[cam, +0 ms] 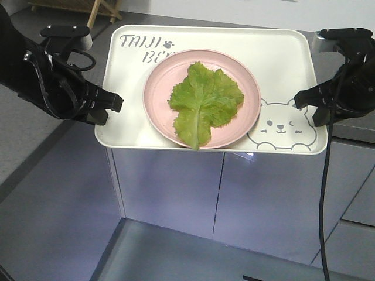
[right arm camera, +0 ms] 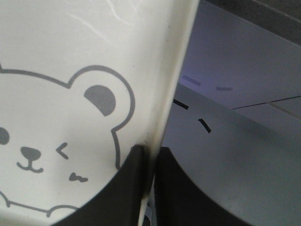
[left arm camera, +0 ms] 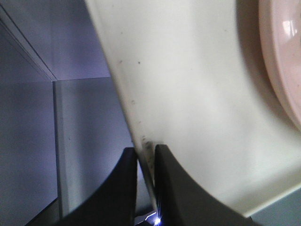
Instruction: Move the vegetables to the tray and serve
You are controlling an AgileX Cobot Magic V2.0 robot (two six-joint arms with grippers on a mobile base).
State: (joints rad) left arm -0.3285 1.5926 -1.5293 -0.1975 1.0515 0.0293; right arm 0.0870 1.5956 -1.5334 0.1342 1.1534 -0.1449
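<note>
resting on the pink plate (cam: 158,82), the lettuce leaf (cam: 205,102) pokes its pale stem over the plate's near rim. the plate sits mid-tray (cam: 281,64). we pinch the tray's left edge with our left gripper (left arm camera: 146,153) and its right edge with our right gripper (right arm camera: 149,151), both clenched on the rim.

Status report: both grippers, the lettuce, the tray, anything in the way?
Left gripper shut on tray edge; right gripper shut on opposite edge. Lettuce lying on pink plate, plate on tray. No obstruction visible around tray.
</note>
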